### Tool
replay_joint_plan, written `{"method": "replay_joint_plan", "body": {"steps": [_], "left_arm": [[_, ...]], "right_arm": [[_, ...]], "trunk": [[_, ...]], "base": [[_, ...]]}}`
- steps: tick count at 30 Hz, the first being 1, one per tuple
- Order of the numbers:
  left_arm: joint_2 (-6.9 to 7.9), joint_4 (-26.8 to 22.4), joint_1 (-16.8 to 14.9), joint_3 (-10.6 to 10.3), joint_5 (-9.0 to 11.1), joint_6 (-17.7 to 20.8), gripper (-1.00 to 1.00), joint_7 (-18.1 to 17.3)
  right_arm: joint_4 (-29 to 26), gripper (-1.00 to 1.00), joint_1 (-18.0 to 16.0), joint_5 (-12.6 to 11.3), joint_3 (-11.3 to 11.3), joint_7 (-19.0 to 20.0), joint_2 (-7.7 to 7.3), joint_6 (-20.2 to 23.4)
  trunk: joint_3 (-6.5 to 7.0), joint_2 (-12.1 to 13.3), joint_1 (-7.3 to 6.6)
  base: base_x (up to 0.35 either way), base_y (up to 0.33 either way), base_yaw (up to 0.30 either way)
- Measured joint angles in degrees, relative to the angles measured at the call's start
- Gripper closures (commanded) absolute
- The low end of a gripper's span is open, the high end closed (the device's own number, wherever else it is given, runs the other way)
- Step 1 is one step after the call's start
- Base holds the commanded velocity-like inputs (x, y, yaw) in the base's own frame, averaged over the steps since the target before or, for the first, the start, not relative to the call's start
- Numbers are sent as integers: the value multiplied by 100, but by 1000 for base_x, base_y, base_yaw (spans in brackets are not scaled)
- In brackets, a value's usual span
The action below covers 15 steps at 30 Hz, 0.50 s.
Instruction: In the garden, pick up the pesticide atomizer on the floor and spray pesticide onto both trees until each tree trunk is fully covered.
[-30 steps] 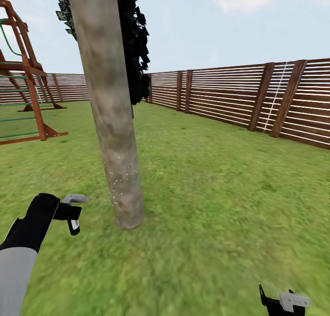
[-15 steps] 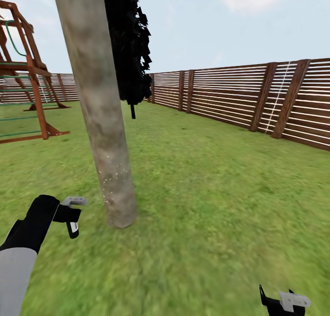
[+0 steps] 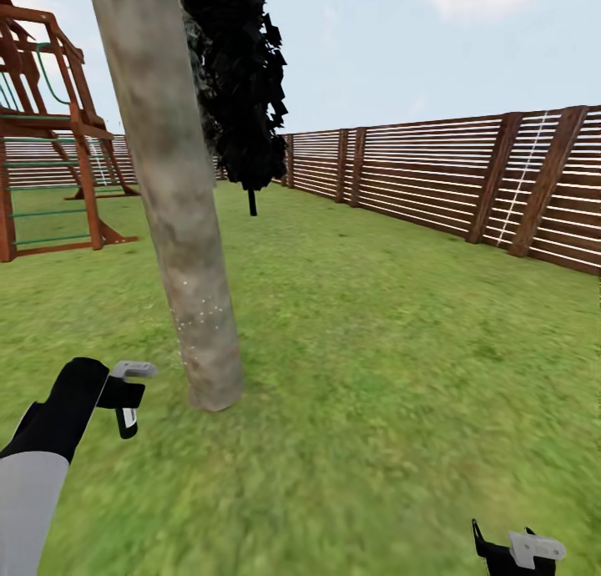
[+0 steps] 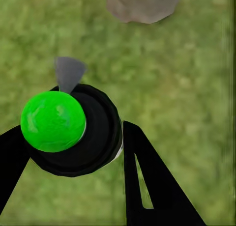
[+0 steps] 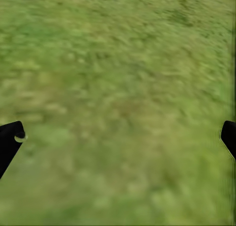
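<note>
Left claw (image 4: 73, 152) is clamped on the pesticide atomizer (image 4: 73, 130), black body and bright green cap, fingers (image 4: 147, 182) hugging both sides, held low at the near left just beside the foot of the tree trunk (image 3: 179, 225). That thick mottled trunk rises from the grass lawn (image 3: 392, 342), white specks dotting its lower bark. Right claw (image 3: 513, 551) hangs at the near right with fingers spread wide over bare grass; the slat fence (image 3: 467, 184) runs along the far right.

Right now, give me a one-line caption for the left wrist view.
Left gripper holding the green-topped atomizer over grass, trunk base just ahead.
</note>
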Motion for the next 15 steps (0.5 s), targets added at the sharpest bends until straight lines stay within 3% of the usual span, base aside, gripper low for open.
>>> {"method": "replay_joint_plan", "body": {"steps": [5, 15], "left_arm": [[-1, -8, -3, 23, 2, 7, 100, 0], [-9, -8, 0, 25, -2, 8, 100, 0]], "right_arm": [[3, -100, -1, 0, 0, -1, 0, 0], [-5, -100, 0, 0, 0, 0, 0, 0]], "trunk": [[0, 0, 0], [0, 0, 0]], "base": [[0, -274, 30], [0, -274, 219]]}}
